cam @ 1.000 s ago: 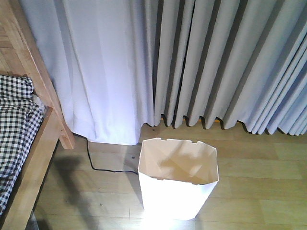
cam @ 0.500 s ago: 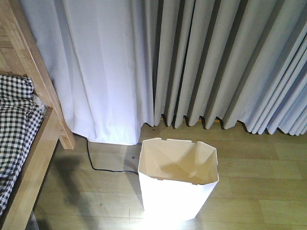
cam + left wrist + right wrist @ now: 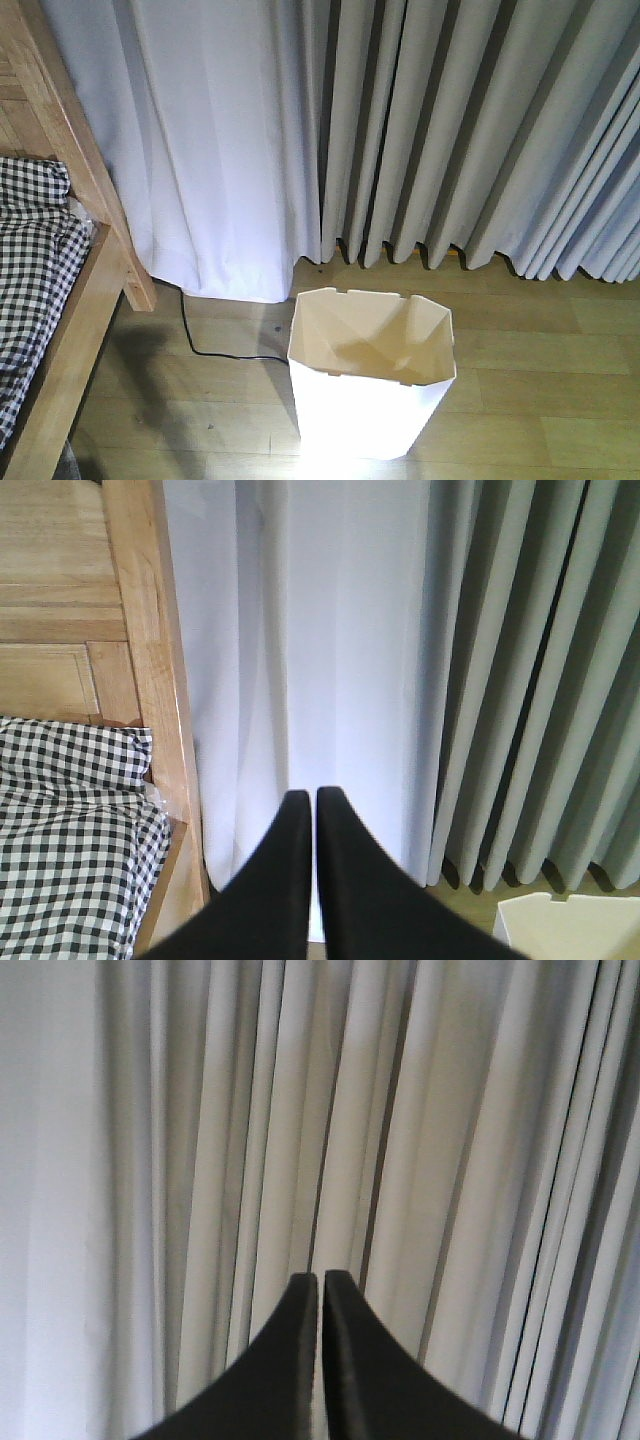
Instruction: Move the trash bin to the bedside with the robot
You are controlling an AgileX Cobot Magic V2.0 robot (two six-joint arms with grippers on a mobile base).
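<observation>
Bin [image 3: 370, 385] stands on the floor before the curtain [image 3: 400, 130], near the bed frame [image 3: 95, 260], apart from it. Left claw [image 3: 312, 802] closed, empty, above the bedside. Right claw [image 3: 320, 1285] likewise, facing curtain. Placement looks nearly finished.

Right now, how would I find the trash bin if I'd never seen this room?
Find the long grey curtains reaching the wooden floor. In front of them, right of the bed frame, stands the white trash bin. It's the only container, open-topped with an angular notched rim.
</observation>
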